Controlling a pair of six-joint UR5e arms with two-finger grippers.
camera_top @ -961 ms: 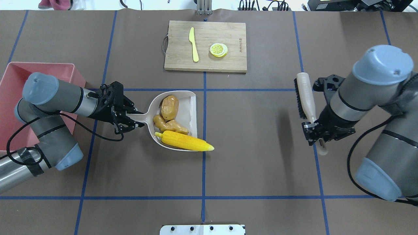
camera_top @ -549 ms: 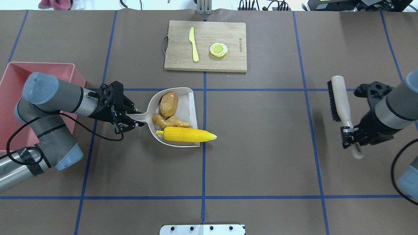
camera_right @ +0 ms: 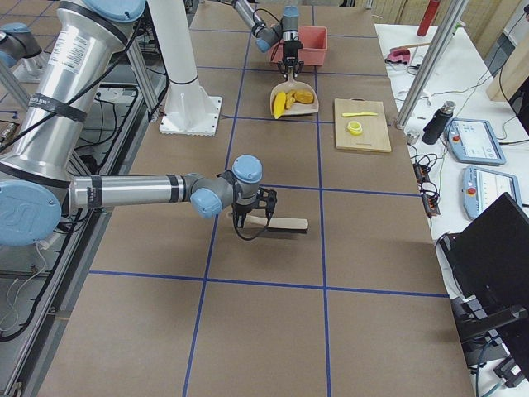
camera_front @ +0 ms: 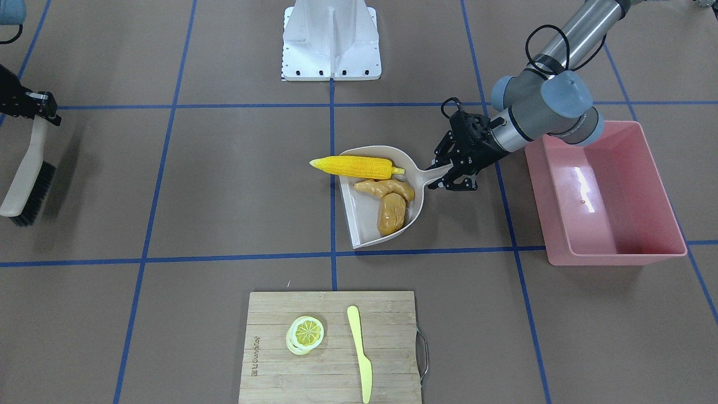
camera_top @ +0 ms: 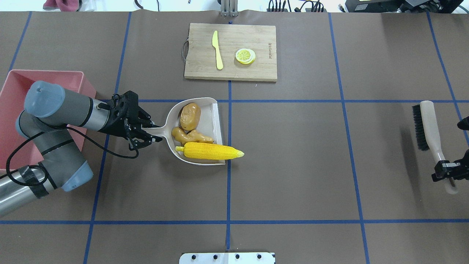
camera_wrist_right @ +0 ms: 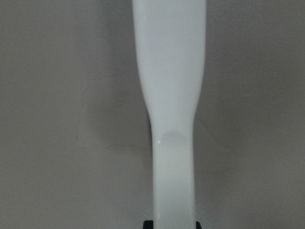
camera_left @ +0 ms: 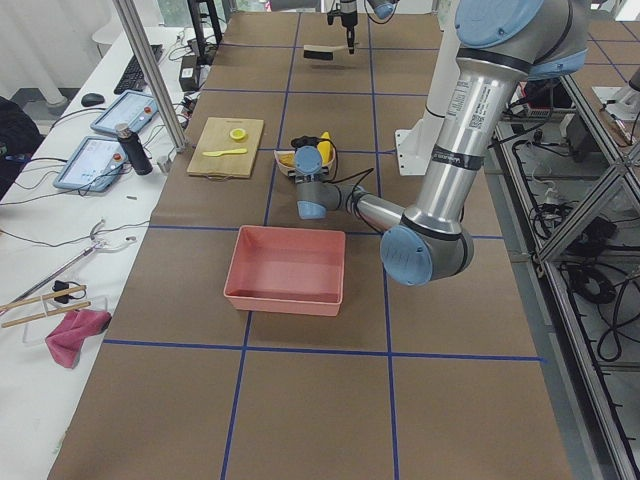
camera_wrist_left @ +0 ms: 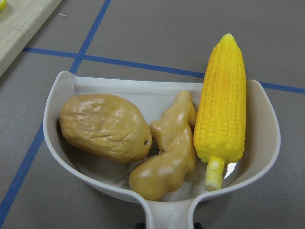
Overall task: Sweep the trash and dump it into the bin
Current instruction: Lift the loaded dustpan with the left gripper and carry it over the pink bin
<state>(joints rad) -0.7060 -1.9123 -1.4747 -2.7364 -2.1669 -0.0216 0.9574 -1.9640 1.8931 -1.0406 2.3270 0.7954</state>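
The beige dustpan (camera_top: 216, 121) sits near the table's middle and holds the trash: a yellow corn cob (camera_top: 209, 151), a tan ginger root (camera_top: 190, 136) and a brown potato (camera_top: 189, 116). The corn's tip sticks out past the pan's open edge. My left gripper (camera_top: 148, 132) is shut on the dustpan's handle. The pink bin (camera_top: 11, 95) stands to the left, behind my left arm, and looks empty in the front-facing view (camera_front: 617, 252). My right gripper (camera_top: 445, 170) is shut on the handle of a brush (camera_top: 428, 124) at the far right edge.
A wooden cutting board (camera_top: 256, 69) lies at the far middle with a pale yellow knife (camera_top: 217, 49) and a lemon slice (camera_top: 245, 56) on it. The robot's base plate (camera_top: 227, 257) is at the near edge.
My right arm has carried the brush far to the right, away from the dustpan. The dustpan turned slightly and the corn now lies level. My left gripper has kept its hold.
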